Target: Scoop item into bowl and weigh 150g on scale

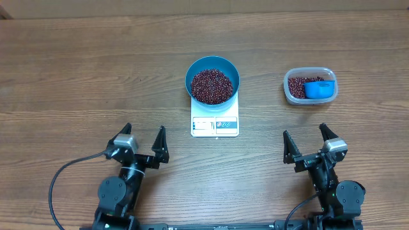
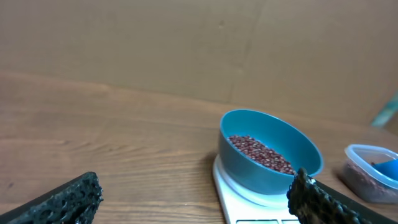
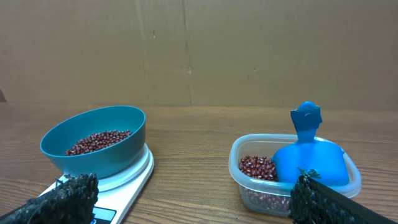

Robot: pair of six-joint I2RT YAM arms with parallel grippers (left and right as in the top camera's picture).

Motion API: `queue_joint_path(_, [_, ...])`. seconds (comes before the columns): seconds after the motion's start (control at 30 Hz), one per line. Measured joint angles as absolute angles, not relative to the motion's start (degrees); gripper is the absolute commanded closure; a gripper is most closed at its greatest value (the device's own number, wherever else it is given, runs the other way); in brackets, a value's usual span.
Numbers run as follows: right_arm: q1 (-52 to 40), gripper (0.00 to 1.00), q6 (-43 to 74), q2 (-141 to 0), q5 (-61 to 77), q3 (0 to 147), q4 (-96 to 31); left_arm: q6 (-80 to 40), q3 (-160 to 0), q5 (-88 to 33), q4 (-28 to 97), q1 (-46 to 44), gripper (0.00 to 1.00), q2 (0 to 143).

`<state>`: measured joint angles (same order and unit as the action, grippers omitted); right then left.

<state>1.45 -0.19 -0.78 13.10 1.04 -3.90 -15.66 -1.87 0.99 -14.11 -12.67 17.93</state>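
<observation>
Fingers [image 1: 159, 142] on the left gripper [image 1: 143, 131] are standing spread wide, with nothing between them, and the right gripper [image 1: 304, 133] is holding its own pair just as far apart, also bare. Both arms are sitting at the near edge of the wooden table [image 1: 77, 76], well apart from each other and from everything they are facing. A black cable [image 1: 64, 172] is looping out beside the left arm.

Between the two arms and farther back, the scale [image 1: 215, 124] is lying flat on the table with its display strip facing the robot (the reading is too small to make out). The bowl [image 1: 234, 69] is sitting upright on top of the scale, overhanging its platform on every side. The beans [image 1: 212, 86] are filling its bottom in a loose dark red-brown heap, well below the rim.

Off to the right, ahead of the right arm, a clear plastic tub [image 1: 310, 69] is resting on the table, apart from the scale. More of the same beans are lying in its left half. A small blue scoop [image 1: 318, 88] is occupying its right half, and in the right wrist view its handle is sticking up above the tub's rim. Brown cardboard [image 3: 186, 50] is closing off the back of the table.
</observation>
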Motion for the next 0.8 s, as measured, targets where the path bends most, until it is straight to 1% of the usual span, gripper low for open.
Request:
queue_joint_path(0.2, [1.5, 0.00, -0.2, -0.8, 13.1, 1.0, -3.9, -17.0, -0.5, 0.8, -8.1, -8.2, 0.00, 11.2])
queue_joint_path(0.43, [1.5, 0.00, -0.2, -0.8, 13.1, 1.0, -3.9, -14.9, -0.5, 1.3, 4.4, -7.5, 0.01, 2.8])
queue_joint_path(0.67, [1.5, 0.00, -0.2, -0.8, 13.1, 1.0, -3.9, -6.8, -0.5, 1.3, 4.5, -6.2, 0.00, 0.8])
queue_joint_path(0.8, [1.5, 0.00, -0.2, -0.8, 13.1, 1.0, -3.9, -4.1, -0.5, 1.3, 4.5, -6.2, 0.00, 0.8])
